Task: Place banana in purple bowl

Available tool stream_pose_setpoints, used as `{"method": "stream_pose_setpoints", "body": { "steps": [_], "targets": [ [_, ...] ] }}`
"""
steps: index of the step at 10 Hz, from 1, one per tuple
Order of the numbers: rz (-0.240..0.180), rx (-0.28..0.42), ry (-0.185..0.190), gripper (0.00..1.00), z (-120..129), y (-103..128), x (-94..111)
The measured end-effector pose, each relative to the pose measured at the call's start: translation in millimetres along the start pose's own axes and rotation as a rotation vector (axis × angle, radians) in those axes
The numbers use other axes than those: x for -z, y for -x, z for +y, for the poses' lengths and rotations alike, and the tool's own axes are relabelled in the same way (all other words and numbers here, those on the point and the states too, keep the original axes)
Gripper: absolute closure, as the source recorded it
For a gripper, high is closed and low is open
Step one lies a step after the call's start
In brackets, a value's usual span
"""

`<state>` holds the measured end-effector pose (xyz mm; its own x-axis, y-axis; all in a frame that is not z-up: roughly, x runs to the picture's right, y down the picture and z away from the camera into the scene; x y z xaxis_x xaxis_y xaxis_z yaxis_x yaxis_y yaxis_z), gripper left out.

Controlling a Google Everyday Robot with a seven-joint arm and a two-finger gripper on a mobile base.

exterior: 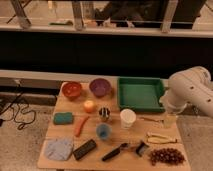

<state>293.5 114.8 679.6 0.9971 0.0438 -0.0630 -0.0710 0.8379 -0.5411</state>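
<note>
- Robot arm [192, 90], white, enters from the right edge of the frame; it bends down over the right side of the wooden table [50, 132].
- Gripper [170, 119] hangs at the arm's lower end, right of centre, just below the green tray's lower right corner. Cannot tell whether the claw is wide, narrow or holding anything.
- Banana [161, 139]: pale, slim, lying flat at lower right of the table, below the gripper and just above a bunch of dark grapes [166, 156].
- Purple bowl [100, 87]: upright, at the table's far edge, centre of the frame; well apart from the banana.
- Orange-red bowl [72, 89] just left of the purple one; green tray [140, 93] just right of it.
- Round yellow-orange fruit [89, 106] below the two bowls.
- White cup [128, 118] mid-table; blue cup [103, 131] lower left of it.
- Orange stick [81, 126] and teal sponge [63, 118] on the left side; grey cloth [59, 149] at lower left.
</note>
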Motion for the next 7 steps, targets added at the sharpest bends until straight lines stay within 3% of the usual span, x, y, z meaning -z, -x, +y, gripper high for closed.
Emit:
{"method": "stream_pose_setpoints", "body": {
  "steps": [7],
  "targets": [
    [-0.002, 0.0, 0.002, 0.2, 0.3, 0.1, -1.8]
  ]
}}
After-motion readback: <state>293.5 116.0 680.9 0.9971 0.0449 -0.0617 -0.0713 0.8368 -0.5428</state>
